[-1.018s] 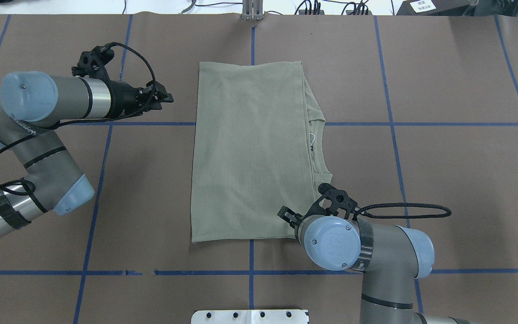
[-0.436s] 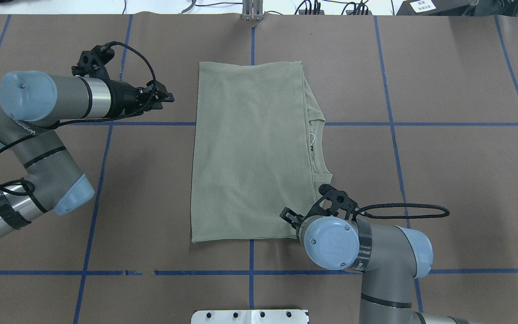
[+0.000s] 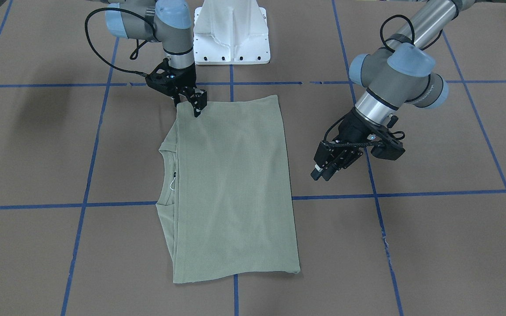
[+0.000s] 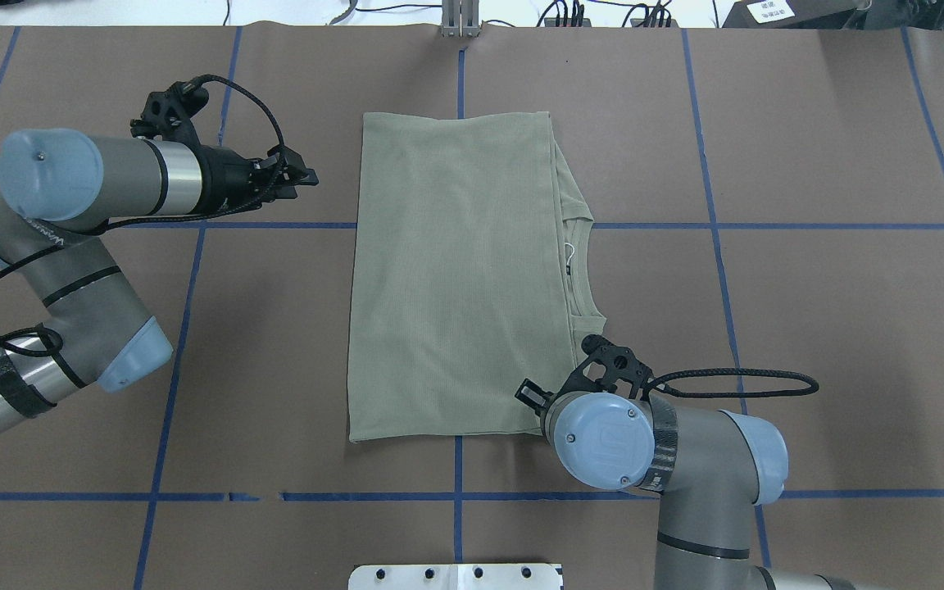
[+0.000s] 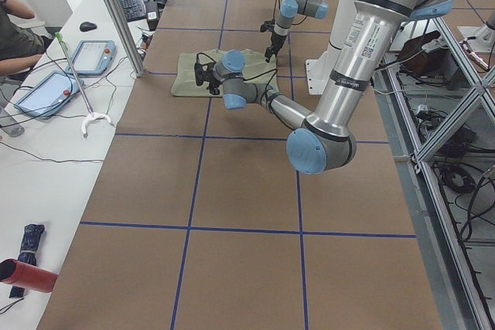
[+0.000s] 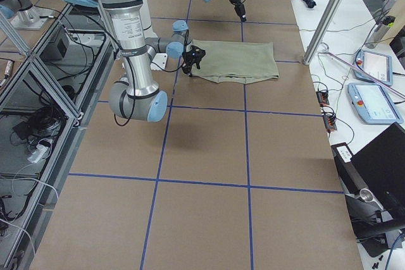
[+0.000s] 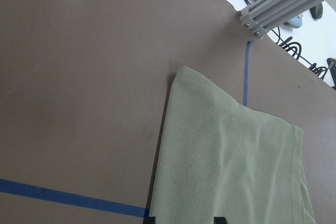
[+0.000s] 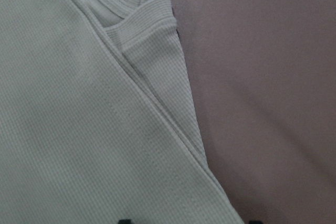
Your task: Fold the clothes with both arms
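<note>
The sage-green shirt (image 4: 456, 279) lies folded into a flat rectangle mid-table, its collar and white string loop (image 4: 571, 252) on its right side. It also shows in the front view (image 3: 231, 184). My right gripper (image 3: 196, 112) points down over the shirt's near right corner with its jaws open. Its wrist view shows the folded cloth (image 8: 79, 129) close below. I cannot tell if it touches. My left gripper (image 4: 306, 176) hangs open and empty left of the shirt's far left corner, apart from it. Its wrist view shows that corner (image 7: 231, 171).
The white pedestal base (image 3: 231, 30) stands at the near table edge. An aluminium post (image 4: 460, 20) stands at the far edge. Blue tape lines (image 4: 718, 225) cross the brown table. Tablets (image 5: 97, 36) and cables lie beyond the far edge.
My right gripper has sunk slightly and begun to close at the shirt's near right corner. The left arm and the shirt have hardly moved.
</note>
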Robot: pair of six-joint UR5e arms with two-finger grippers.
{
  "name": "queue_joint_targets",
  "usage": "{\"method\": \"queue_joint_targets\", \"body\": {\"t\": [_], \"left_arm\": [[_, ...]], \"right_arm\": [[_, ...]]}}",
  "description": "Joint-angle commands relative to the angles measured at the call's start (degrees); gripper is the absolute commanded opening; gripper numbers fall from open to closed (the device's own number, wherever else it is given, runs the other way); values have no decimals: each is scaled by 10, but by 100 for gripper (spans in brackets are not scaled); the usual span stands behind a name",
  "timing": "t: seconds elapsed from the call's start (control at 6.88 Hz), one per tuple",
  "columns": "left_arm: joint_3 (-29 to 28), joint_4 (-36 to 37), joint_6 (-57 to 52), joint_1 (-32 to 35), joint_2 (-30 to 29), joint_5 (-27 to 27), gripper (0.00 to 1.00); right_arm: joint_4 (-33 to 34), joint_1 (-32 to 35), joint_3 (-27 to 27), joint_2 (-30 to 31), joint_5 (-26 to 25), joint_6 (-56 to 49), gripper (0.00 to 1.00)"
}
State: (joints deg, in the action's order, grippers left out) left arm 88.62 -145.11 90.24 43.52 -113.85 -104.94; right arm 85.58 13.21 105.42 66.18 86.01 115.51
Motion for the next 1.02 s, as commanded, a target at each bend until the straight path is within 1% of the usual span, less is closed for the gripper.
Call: {"method": "queue_joint_targets", "body": {"t": [0.0,0.58,0.87], "left_arm": [[6,1,-1,1,0,0,47],[6,1,0,1,5,0,47],[10,1,0,1,6,0,48]], "right_arm": [[1,0,0,3,8,2,0],[0,8,3,-1,23,0,0],[0,9,4,-3,22,1,0]]}}
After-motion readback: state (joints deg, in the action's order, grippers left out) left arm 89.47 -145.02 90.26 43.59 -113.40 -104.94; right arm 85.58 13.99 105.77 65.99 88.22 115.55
